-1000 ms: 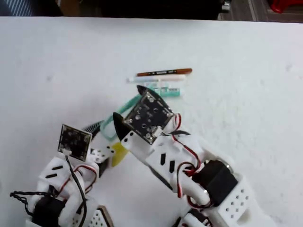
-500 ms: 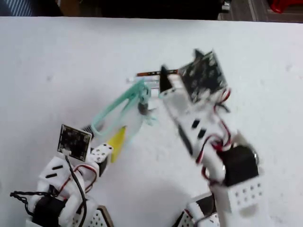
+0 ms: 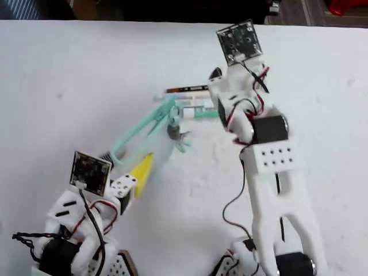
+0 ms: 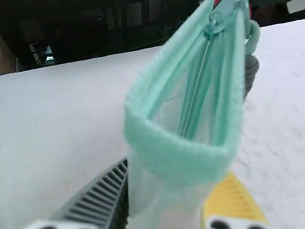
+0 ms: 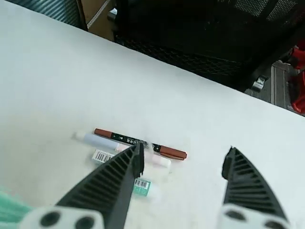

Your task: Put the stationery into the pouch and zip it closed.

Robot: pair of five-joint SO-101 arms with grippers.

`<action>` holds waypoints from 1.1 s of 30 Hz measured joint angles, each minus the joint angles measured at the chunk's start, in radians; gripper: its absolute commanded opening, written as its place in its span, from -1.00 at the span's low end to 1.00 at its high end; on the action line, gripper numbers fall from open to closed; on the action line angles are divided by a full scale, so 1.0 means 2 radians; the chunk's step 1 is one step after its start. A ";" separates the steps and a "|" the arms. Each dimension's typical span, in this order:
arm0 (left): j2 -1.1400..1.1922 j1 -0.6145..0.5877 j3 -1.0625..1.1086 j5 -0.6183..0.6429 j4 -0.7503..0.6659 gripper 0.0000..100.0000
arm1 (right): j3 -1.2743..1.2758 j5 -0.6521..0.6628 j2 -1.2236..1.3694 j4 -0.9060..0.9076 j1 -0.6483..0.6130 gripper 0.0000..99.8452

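The right gripper (image 5: pixel 185 151) has swung from the pouch (image 3: pixel 144 138) to hover, jaws wide, over the stationery (image 3: pixel 192 103). The left gripper (image 4: pixel 162 207) stays clamped on the pouch's near end. Bare surface (image 3: pixel 80 69) lies all around.

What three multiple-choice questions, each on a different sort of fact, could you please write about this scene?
1. What colour is the zip band of the pouch? A red; B mint green; C black.
2. How is the right gripper? A open; B shut on the pouch; C shut and empty.
3. Where is the brown pen? A inside the pouch; B held in the right gripper; C on the table.
Answers: 1 B, the band is mint green in the left wrist view. 2 A, its jaws stand wide apart. 3 C, it lies flat on the table beyond the pouch.
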 measured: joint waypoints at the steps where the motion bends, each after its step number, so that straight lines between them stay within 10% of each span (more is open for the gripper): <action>1: 0.000 0.000 0.000 0.000 0.000 -0.58 | 0.000 0.004 0.009 -0.005 0.000 -0.49; 33: 0.000 0.000 0.000 0.000 0.000 -0.58 | -0.174 0.113 0.349 -0.064 0.001 -0.49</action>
